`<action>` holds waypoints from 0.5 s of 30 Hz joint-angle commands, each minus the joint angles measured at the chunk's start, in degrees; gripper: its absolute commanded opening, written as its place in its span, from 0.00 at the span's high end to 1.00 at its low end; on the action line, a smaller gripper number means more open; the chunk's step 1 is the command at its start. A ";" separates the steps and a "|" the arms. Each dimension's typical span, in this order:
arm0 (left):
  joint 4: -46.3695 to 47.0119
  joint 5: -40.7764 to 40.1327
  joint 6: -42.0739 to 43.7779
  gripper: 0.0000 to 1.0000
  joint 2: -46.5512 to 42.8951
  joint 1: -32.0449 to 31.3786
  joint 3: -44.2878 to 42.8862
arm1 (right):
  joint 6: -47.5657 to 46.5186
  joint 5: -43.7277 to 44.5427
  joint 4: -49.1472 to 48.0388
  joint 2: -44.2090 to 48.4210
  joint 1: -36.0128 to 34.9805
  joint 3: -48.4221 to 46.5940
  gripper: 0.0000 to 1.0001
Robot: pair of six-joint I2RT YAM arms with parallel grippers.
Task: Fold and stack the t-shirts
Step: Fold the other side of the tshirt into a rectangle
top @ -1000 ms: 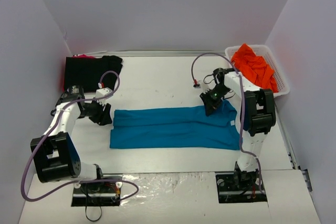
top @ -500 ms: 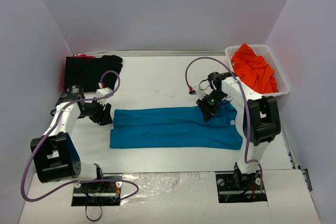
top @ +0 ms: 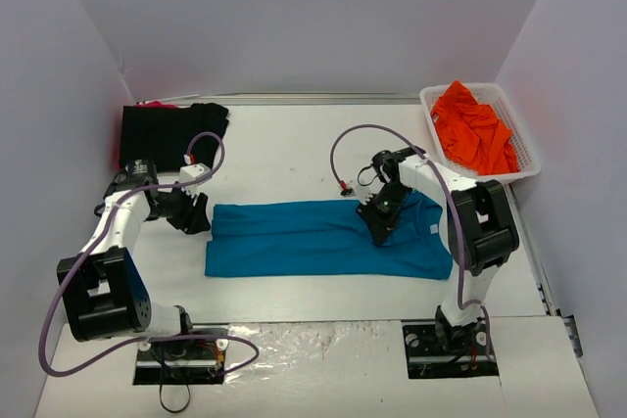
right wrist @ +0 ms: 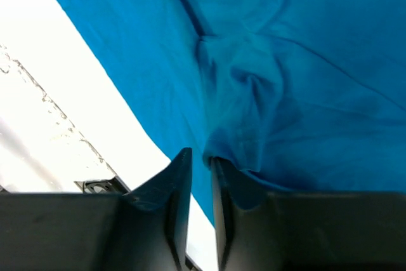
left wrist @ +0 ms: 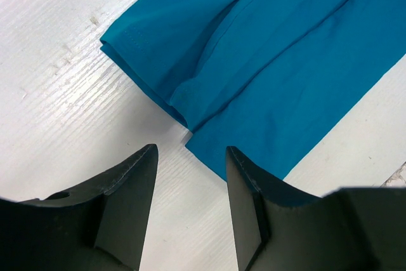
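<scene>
One teal-blue short-sleeved cotton t-shirt (top: 323, 239) lies flat at the middle of the white counter (top: 284, 154), folded into a long band that runs from 9 o'clock to 3 o'clock. One pile of black t-shirt cloth (top: 171, 134) sits at 10 o'clock near the back wall; how many shirts it holds cannot be told. One white slotted plastic basket (top: 529, 159) stands at 2 o'clock with a heap of bright orange t-shirts (top: 475, 129) in it, too crumpled to count. There are two pincers. The left pincer (left wrist: 190, 157) hangs spread just above the band's 9 o'clock end, with nothing between its fingers. The right pincer (right wrist: 202, 157) is down on the band towards its 3 o'clock end, its fingers almost together and a ridge of teal cloth gathered at their tips. Whether that ridge is pinched cannot be told.
</scene>
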State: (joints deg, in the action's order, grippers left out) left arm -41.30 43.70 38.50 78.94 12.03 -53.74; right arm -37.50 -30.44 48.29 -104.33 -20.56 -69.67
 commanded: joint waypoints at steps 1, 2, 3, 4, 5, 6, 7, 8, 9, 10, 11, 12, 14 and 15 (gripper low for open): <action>-1.50 2.18 1.49 0.54 -1.77 0.36 -0.58 | 1.11 1.34 2.95 2.03 -1.76 0.41 0.83; -1.50 2.18 1.40 0.54 -1.77 0.36 -0.58 | 1.20 1.43 3.03 1.86 -2.29 0.41 0.81; -1.50 2.26 1.49 0.54 -1.94 0.36 -0.58 | 1.28 1.43 3.21 1.59 -2.64 0.41 0.79; -1.42 2.26 1.49 0.54 -1.94 0.36 -0.49 | 1.46 1.69 3.21 0.98 -2.91 0.50 0.77; -1.50 2.26 1.49 0.54 -1.94 0.36 -0.49 | 1.55 1.78 3.21 0.71 -3.52 0.50 0.76; -1.50 2.26 1.49 0.54 -2.03 0.36 -0.49 | 1.64 1.96 3.30 0.45 -3.87 0.50 0.75; -1.42 2.26 1.49 0.54 -2.12 0.36 -0.41 | 1.72 2.48 3.39 -0.07 -4.31 0.59 0.73; -1.59 2.26 1.58 0.54 -2.21 0.36 -0.41 | 1.81 2.57 3.30 -0.43 -5.01 0.59 0.72; -1.59 2.26 1.58 0.54 -2.29 0.36 -0.41 | 1.99 2.66 3.30 -0.95 -5.37 0.59 0.69; -1.50 2.18 1.66 0.54 -2.21 0.36 -0.41 | 2.07 3.10 3.30 -1.22 -5.81 0.59 0.68; -1.50 2.18 1.67 0.54 -2.29 0.36 -0.41 | 2.16 3.45 3.30 -1.40 -6.42 0.67 0.68; -1.59 2.09 1.67 0.55 -2.21 0.36 -0.41 | 2.34 3.71 3.39 -1.66 -6.77 0.67 0.67; -1.59 2.09 1.75 0.54 -2.29 0.36 -0.41 | 2.60 4.24 3.56 -1.84 -7.65 0.59 0.65; -1.68 2.18 1.75 0.54 -2.30 0.36 -0.41 | 2.78 4.51 3.74 -1.92 -8.09 0.41 0.65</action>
State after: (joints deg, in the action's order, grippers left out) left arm -41.32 43.75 38.70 78.85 12.03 -53.74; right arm -35.73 -27.35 48.31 -105.82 -27.38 -69.49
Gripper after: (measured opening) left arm 0.456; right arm 0.344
